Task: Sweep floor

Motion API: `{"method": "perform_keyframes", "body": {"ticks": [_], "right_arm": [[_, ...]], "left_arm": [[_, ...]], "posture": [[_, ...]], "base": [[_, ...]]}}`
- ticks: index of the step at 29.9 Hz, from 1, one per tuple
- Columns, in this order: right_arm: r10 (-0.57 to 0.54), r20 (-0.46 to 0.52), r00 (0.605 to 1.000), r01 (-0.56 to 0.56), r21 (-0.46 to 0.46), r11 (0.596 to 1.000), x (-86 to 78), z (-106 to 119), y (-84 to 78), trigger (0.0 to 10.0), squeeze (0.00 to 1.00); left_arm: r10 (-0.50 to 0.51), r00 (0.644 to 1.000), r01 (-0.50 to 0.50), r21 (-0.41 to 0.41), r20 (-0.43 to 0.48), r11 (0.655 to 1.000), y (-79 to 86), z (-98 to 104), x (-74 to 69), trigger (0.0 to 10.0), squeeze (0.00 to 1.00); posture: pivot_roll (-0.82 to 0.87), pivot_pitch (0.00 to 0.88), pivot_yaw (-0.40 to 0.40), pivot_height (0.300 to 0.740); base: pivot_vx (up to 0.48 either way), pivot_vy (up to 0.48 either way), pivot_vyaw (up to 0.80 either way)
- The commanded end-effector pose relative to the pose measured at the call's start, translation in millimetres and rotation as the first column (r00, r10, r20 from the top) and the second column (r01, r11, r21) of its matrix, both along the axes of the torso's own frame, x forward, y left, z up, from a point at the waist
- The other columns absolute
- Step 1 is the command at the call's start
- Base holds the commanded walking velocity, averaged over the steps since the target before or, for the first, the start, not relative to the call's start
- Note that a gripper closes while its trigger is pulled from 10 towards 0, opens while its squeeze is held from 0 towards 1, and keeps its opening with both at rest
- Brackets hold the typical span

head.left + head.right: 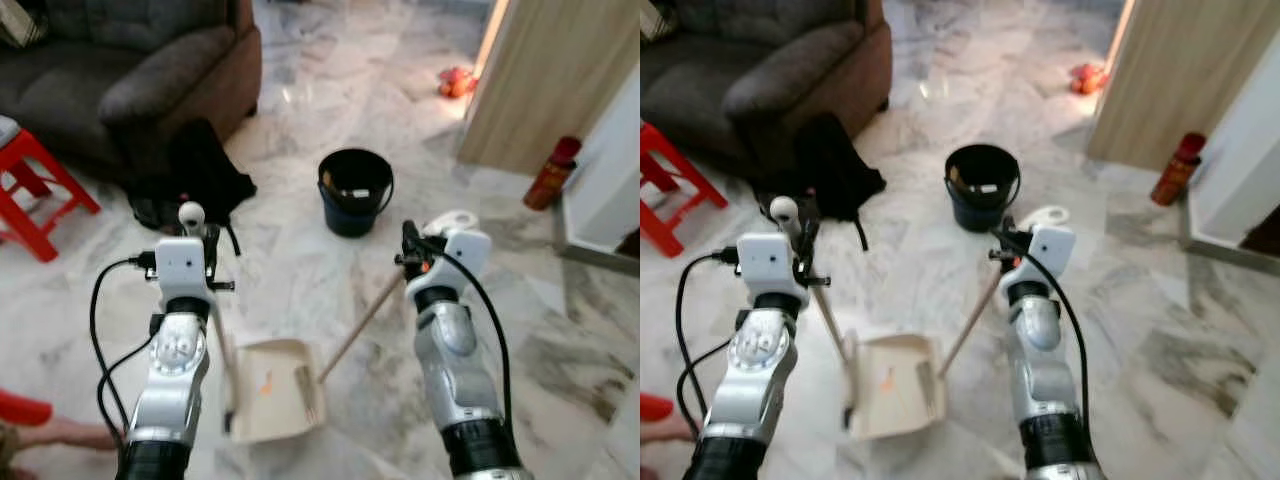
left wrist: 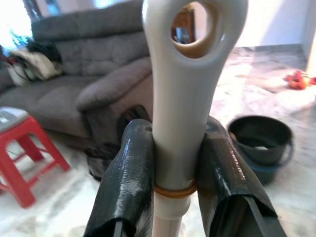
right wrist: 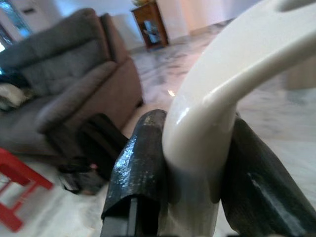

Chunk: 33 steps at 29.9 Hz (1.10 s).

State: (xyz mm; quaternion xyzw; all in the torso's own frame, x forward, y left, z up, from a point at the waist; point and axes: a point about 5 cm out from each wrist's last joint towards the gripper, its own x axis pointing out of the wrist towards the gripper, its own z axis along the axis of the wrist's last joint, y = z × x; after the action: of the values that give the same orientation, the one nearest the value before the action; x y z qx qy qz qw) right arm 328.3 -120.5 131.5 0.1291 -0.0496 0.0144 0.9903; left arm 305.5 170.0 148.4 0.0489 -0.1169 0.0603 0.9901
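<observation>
My left gripper (image 1: 205, 248) is shut on the white upright handle (image 2: 180, 89) of a broom, just below the handle's ring-shaped end. A cream dustpan lies flat on the marble floor between my arms, with a small orange scrap (image 1: 266, 381) inside. My right gripper (image 1: 412, 252) is shut on the curved white grip (image 3: 222, 84) of the dustpan. Its wooden stick (image 1: 360, 325) slants down to the left, and the broom head (image 1: 308, 392) rests at the pan's left side.
A black bucket (image 1: 354, 190) stands ahead. A grey sofa (image 1: 130, 70), a black bag (image 1: 195, 175) and a red stool (image 1: 40, 190) are to the left. On the right are a wooden panel (image 1: 550, 80) and a red bottle (image 1: 552, 172). A person's limb (image 1: 60, 432) lies at the lower left.
</observation>
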Motion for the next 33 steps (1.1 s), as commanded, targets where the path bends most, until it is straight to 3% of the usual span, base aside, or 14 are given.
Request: {"method": "perform_keyframes", "body": {"ticks": [1, 33], "right_arm": [[-0.019, 0.031, 0.999, 0.019, 0.029, 0.999, 0.4, 7.3, -5.9, 10.0, 0.0], [0.002, 0.025, 1.0, -0.003, 0.041, 0.999, 0.6, 7.0, -5.2, 10.0, 0.0]], "left_arm": [[-0.027, 0.998, 0.028, -0.015, 0.05, 0.999, -8.2, 11.3, 1.0, 10.0, 0.0], [-0.021, 0.999, 0.022, -0.019, 0.047, 1.0, -8.4, 10.1, 0.3, 10.0, 0.0]], "posture": [[0.12, 0.104, 0.021, 0.74], [0.12, 0.102, 0.015, 0.74]], "base": [[0.349, 0.0, 0.0], [0.349, 0.0, 0.0]]}}
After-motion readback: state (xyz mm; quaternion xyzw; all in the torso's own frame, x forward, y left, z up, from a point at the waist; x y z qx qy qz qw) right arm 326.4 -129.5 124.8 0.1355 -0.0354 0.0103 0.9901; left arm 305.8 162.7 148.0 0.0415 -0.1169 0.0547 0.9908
